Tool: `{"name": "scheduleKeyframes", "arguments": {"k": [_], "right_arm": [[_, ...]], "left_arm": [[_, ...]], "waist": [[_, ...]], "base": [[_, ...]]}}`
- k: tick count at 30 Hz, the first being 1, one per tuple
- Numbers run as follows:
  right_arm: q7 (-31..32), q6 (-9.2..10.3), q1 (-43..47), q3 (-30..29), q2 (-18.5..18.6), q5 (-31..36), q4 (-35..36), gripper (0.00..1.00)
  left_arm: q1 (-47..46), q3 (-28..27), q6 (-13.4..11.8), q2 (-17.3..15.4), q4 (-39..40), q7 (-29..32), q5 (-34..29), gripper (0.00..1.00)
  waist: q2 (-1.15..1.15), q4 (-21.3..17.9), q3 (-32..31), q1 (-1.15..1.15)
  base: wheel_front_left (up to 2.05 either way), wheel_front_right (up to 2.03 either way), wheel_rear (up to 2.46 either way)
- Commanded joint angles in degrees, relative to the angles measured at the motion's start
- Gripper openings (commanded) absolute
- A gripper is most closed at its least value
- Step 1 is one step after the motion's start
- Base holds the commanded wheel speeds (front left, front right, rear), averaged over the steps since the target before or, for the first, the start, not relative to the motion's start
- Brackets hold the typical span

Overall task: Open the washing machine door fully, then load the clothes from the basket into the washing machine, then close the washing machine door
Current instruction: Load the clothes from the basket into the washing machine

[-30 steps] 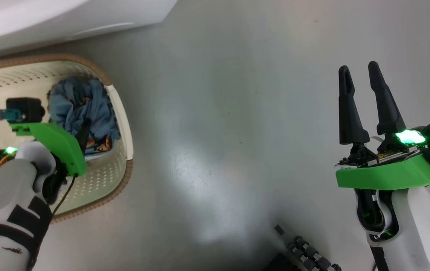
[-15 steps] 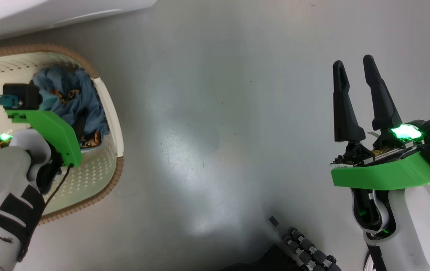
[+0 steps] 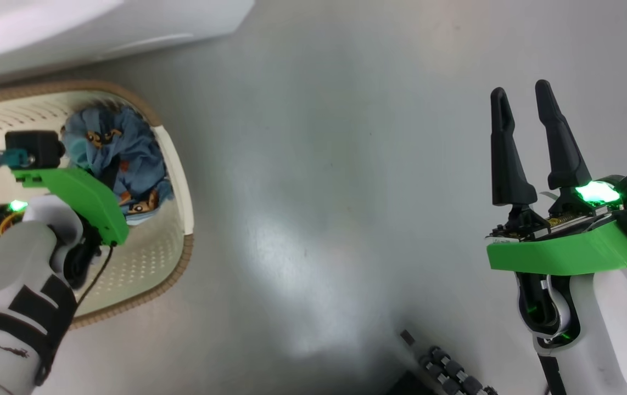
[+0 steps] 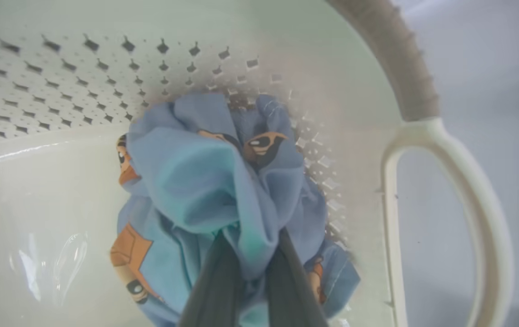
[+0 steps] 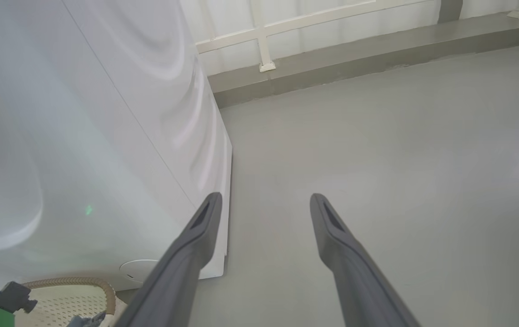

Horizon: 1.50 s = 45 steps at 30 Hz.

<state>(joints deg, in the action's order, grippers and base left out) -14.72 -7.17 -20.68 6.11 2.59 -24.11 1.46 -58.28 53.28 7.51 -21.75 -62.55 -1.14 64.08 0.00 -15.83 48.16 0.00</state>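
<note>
Lying bunched inside the basket, the clothes are pinched between the clenched fingers of the left gripper. The right gripper hangs spread and empty near the washing machine. Loading and door-closing likely remain.

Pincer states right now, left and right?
Left pincer: closed on the clothes, inside the basket.
Right pincer: open, holding nothing.
</note>
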Motion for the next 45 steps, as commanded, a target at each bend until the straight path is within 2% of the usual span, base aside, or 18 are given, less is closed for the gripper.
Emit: {"name": "scheduleKeyframes", "arguments": {"k": [1, 6, 13, 21, 26, 31, 41, 45], "right_arm": [[-0.28, -0.32, 1.37, 0.63, 0.29, 0.65, 0.93, 1.00], [-0.28, -0.32, 1.92, 0.10, 0.29, 1.76, -0.06, 1.00], [-0.28, -0.32, 4.03, -0.34, 1.76, 2.33, -1.33, 1.00], [-0.28, -0.32, 7.11, -1.64, 3.58, 2.23, -1.97, 1.00], [-0.28, -0.32, 9.21, -2.43, 4.66, 2.18, -2.17, 1.00], [-0.28, -0.32, 11.66, -3.31, 5.58, 2.01, -2.41, 1.00], [-0.28, -0.32, 16.12, -4.42, 6.73, 1.69, -2.83, 1.00], [-0.28, -0.32, 17.46, -4.77, 6.99, 1.60, -2.90, 1.00]], "left_arm": [[1.84, -0.89, -0.02, -1.26, 0.43, -1.03, 0.93, 0.00], [4.75, -1.05, -0.02, -1.47, 2.51, -5.45, 4.67, 0.00], [9.02, 1.17, -0.02, -2.06, 5.23, -11.14, 6.74, 0.00], [12.78, 1.22, -0.02, -2.58, 8.25, -13.77, 6.97, 0.00], [14.88, -4.90, -0.02, -3.73, 12.45, -13.84, 2.18, 0.00], [19.31, -13.72, -0.02, -3.90, 17.28, -13.85, -5.07, 0.00], [30.85, -30.94, -0.02, -1.20, 29.29, -13.85, -20.91, 0.00], [34.61, -35.16, -0.02, -0.04, 32.96, -13.86, -24.46, 0.00]], "waist": [[0.00, 1.22, -2.24, 0.00], [0.00, 2.96, -6.66, 0.00], [0.00, 5.76, -13.72, 0.00], [0.00, 8.52, -20.75, 0.00], [0.00, 10.20, -24.30, 0.00], [0.00, 11.62, -27.90, 0.00], [0.00, 13.71, -34.46, 0.00], [0.00, 14.19, -36.27, 0.00]], "base": [[0.00, 0.00, 0.00], [0.00, 0.00, 0.00], [0.00, 0.00, 0.00], [0.00, 0.00, 0.00], [0.00, 0.00, 0.00], [0.00, 0.00, 0.00], [0.00, 0.00, 0.00], [0.00, 0.00, 0.00]]}}
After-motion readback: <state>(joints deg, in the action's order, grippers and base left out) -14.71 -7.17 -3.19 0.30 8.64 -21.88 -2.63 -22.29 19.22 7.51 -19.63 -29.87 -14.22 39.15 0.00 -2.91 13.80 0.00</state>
